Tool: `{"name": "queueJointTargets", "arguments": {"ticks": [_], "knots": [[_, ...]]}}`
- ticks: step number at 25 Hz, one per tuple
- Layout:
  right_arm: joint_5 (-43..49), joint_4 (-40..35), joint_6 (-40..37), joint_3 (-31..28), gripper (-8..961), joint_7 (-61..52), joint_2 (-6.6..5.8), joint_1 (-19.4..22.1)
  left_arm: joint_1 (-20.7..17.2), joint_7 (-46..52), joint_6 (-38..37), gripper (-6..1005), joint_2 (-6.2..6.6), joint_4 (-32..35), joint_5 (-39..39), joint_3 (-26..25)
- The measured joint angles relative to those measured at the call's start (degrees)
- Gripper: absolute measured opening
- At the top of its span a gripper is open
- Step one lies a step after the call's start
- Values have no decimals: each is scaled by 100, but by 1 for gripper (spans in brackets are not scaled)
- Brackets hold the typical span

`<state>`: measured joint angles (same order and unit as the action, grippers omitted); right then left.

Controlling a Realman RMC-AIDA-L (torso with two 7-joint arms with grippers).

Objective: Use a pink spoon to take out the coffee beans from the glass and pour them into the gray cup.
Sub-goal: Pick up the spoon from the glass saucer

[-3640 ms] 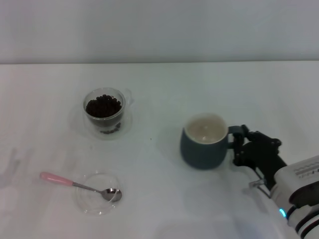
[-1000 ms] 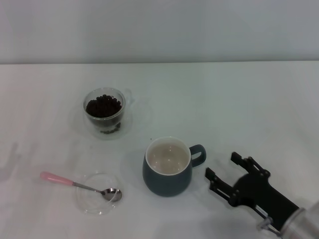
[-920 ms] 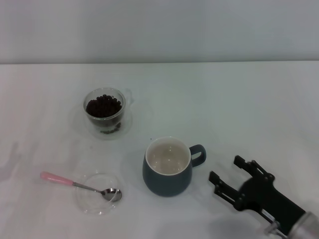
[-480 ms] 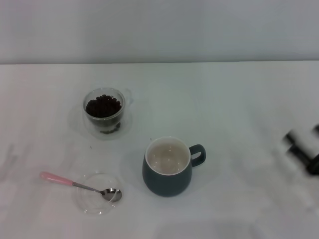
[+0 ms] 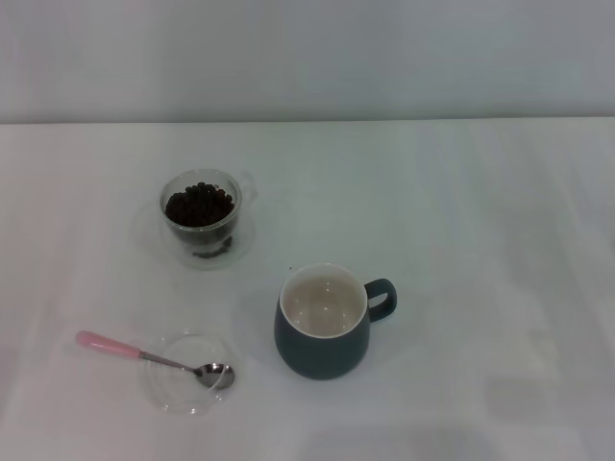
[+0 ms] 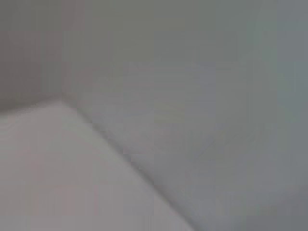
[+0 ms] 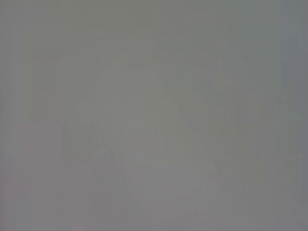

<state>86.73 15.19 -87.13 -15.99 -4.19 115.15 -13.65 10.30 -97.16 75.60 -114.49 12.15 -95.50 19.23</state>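
Spoon lies untouched beside gray cup.

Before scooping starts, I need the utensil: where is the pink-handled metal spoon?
Head view, robot's left, near edge: pink-handled metal spoon, bowl in the flat clear dish.

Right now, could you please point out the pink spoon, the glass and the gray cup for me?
pink spoon (image 5: 108, 345), head view, on its pink handle.
glass (image 5: 201, 240), head view, on its clear front wall.
gray cup (image 5: 322, 353), head view, on its dark outer body.
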Motion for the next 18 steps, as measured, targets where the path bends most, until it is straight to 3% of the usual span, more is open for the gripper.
{"name": "queueJointTargets", "arguments": {"ticks": [2,6,8,11,12,18], "knots": [[-3,-24,84,-9,876,2,0,-66,52,515,88,887,68,14,474,3],[-6,-43,202,-16,876,5,-1,-142,54,557,279,888,-1,2,602,3],[-3,-44,210,-18,876,6,-1,-174,25,650,573,888,-136,-41,668,2],[-2,-62,223,-20,876,-5,-1,-231,16,669,673,887,-191,-44,699,2],[-2,-74,225,-20,876,-13,-1,-248,1,677,791,887,-305,-42,825,2],[25,-108,232,-25,876,-25,-2,-357,-8,617,729,887,-413,-85,1095,1]]}}
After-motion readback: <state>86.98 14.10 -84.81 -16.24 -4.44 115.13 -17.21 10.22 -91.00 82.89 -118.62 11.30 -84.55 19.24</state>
